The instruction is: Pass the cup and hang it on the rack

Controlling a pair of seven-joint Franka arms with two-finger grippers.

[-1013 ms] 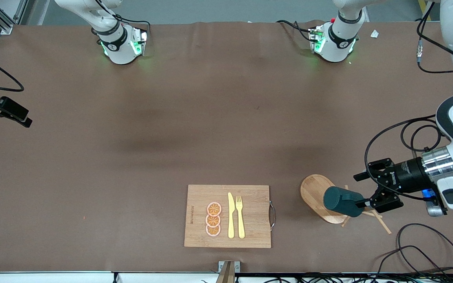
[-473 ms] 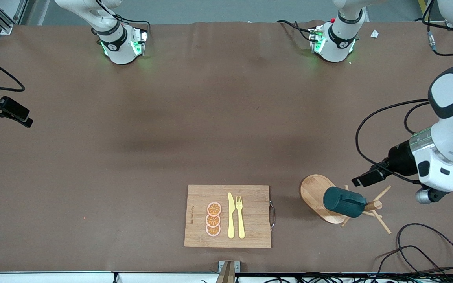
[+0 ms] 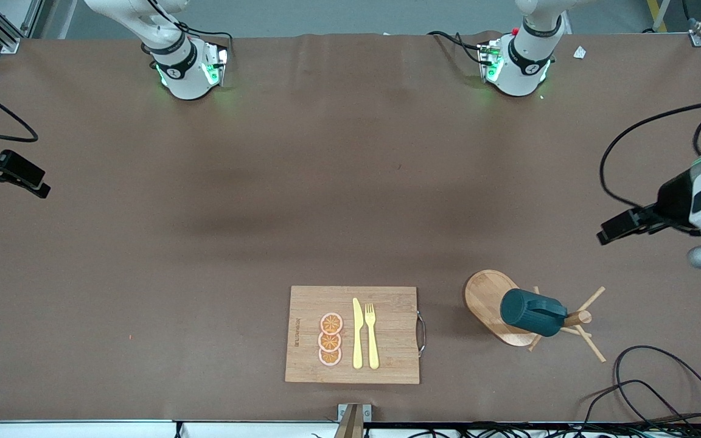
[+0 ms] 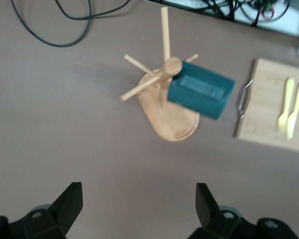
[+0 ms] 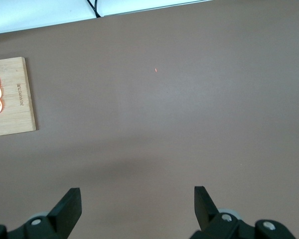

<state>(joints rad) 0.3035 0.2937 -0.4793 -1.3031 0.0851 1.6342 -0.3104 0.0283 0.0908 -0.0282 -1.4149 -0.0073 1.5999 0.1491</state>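
While the cup [image 3: 532,314] hangs on the rack [image 3: 489,299], nothing grips it. Dark teal mug, tipped on its side up by the top of the rack's post, mouth turned toward the cutting board [image 3: 352,334]; in the left wrist view the cup [image 4: 201,90] sits against the post tip with pegs fanning out beside it. Which peg carries it, cannot tell. Rack base is flat on the table [image 3: 326,201], toward the left arm's end, beside the board's metal handle [image 3: 421,332] but apart from it.

Left gripper [image 3: 615,227] is up in the air over bare table at the left arm's end, clear of rack and cup. Fingers spread wide with nothing between them; the left wrist view shows both fingertips [image 4: 70,205] apart over brown table, rack and cup well off from them.

Right gripper [image 3: 13,173] hovers at the right arm's end of the table, waiting. Its fingers [image 5: 69,207] also stand spread and empty in the right wrist view, over bare table, board corner well away.

Board lies near the front camera's edge, with three orange slices [image 3: 330,339] in a row, a yellow knife [image 3: 357,333] and a yellow fork [image 3: 372,334] side by side. Loose black cable [image 3: 661,383] lies on the table near the rack.
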